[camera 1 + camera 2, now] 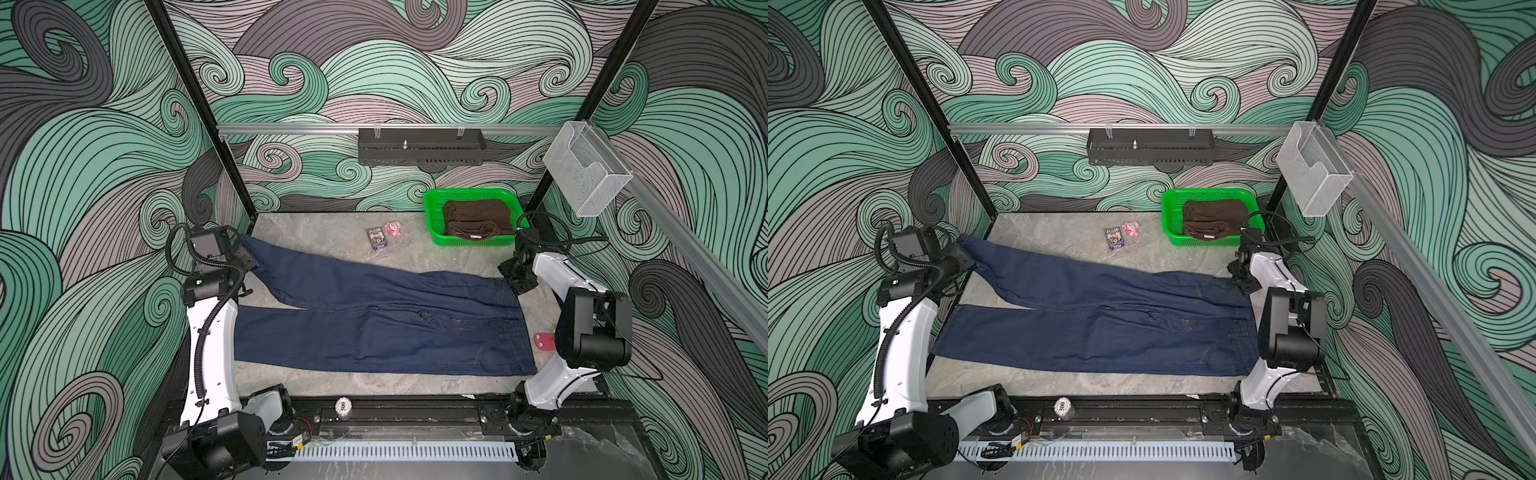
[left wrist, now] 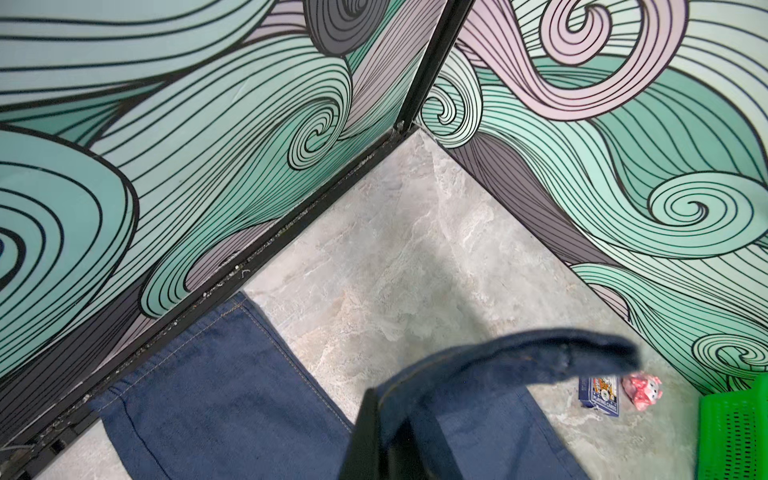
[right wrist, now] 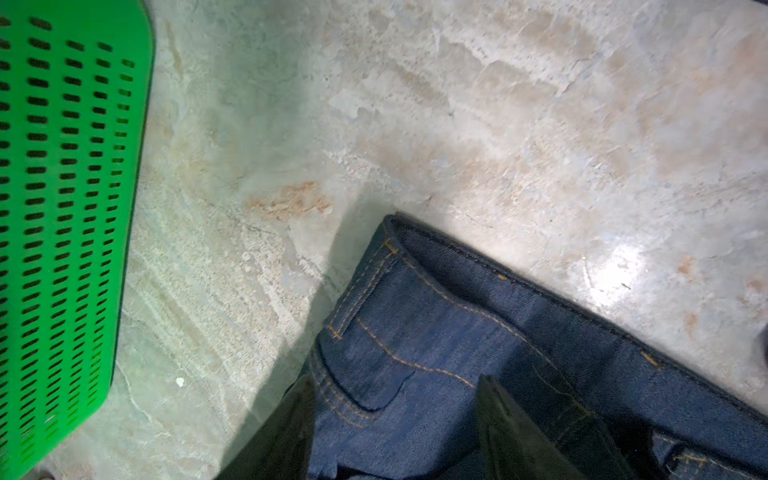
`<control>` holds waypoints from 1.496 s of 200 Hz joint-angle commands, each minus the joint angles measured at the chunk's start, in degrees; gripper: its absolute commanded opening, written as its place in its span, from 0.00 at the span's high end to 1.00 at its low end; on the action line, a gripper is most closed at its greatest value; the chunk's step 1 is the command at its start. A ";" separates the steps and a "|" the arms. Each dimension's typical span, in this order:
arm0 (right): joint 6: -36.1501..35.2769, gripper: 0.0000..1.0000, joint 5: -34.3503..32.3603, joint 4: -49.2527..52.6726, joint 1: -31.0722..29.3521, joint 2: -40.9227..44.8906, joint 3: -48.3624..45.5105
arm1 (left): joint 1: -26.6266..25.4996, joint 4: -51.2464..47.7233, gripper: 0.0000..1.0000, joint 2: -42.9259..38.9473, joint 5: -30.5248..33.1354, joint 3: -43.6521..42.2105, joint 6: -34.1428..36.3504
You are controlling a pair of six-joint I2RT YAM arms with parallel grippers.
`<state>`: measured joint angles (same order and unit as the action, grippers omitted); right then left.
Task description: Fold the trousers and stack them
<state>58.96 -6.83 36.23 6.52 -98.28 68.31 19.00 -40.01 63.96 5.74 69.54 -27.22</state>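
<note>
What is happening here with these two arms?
Long dark navy-blue denim trousers lie spread flat, unfolded, on the grey stone-patterned table. The left gripper is shut on the hem of the far leg, holding it slightly raised. The right gripper has its fingers open around the far corner of the waistband. A green plastic basket behind holds a brown garment.

**Dark navy denim trousers (image 1: 374,332) spread open on the tabletop (image 1: 316,232).**
Waistband (image 1: 515,328) at the right, legs running leftward and splayed apart; the near leg (image 1: 311,336) lies flat, the far leg (image 1: 316,278) angles toward the back-left corner with its hem (image 2: 540,345) raised. Tan stitching marks seams and pockets.
</note>
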 commanded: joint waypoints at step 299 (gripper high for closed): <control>-2.75 1.00 5.05 1.95 4.27 11.21 5.87 | 6.33 -2.67 1.00 0.04 -2.16 5.26 -1.47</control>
<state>57.60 -1.08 35.66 9.76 -88.07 73.47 24.69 -43.27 65.71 1.74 72.42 -27.75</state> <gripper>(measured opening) 0.046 0.049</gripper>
